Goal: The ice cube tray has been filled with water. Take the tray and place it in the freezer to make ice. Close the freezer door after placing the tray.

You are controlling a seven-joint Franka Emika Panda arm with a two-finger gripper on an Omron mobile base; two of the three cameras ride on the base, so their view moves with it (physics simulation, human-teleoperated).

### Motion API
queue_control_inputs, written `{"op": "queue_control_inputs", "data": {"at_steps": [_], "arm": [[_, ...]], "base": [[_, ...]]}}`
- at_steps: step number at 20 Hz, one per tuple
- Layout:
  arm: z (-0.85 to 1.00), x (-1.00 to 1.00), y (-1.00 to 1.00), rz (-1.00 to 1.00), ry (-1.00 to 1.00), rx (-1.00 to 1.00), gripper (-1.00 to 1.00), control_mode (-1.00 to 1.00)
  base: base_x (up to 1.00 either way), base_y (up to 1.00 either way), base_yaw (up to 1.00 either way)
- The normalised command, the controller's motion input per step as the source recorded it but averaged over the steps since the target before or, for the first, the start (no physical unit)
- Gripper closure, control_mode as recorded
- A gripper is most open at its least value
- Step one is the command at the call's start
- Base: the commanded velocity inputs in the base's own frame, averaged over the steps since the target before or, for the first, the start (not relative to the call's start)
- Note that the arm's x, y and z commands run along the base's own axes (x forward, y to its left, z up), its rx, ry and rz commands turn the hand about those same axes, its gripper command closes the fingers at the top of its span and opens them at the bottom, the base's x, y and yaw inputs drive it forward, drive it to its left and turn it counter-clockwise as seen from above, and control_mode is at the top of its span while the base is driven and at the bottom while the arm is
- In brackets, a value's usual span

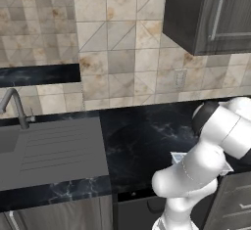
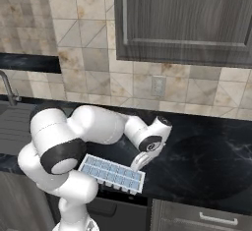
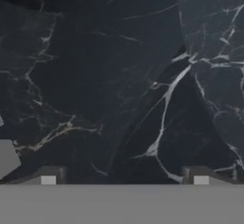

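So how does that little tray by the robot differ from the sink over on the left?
The ice cube tray is small, white, and split into light-blue square cells; the sink is far larger, plain grey, with a ribbed drainer. The tray lies on the black counter; the sink is set into it. Both are rectangular.

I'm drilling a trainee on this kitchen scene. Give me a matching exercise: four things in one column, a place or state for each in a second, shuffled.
Things:
1. ice cube tray
2. sink
3. wall outlet
4. hand

Places or states:
A. on the tiled backsplash
B. open, over bare dark marble
C. at the counter's front edge
D. set in the counter, left of the arm

Pairs: 1-C, 2-D, 3-A, 4-B
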Motion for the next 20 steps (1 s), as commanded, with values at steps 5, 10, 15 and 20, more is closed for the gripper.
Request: {"op": "queue_control_inputs", "data": {"at_steps": [5, 10, 15, 20], "arm": [[-0.02, -0.64, -0.27, 0.04, 0.0, 0.01, -1.0, -1.0], [0.03, -0.37, -0.3, 0.03, 0.0, 0.02, -1.0, -1.0], [0.38, -0.01, -0.28, 0.0, 0.0, 0.03, -1.0, -1.0], [0.6, -0.46, -0.1, 0.0, 0.0, 0.01, -1.0, -1.0]], "base": [[0.0, 0.0, 0.0], [0.0, 0.0, 0.0], [0.0, 0.0, 0.0], [0.0, 0.0, 0.0]]}}
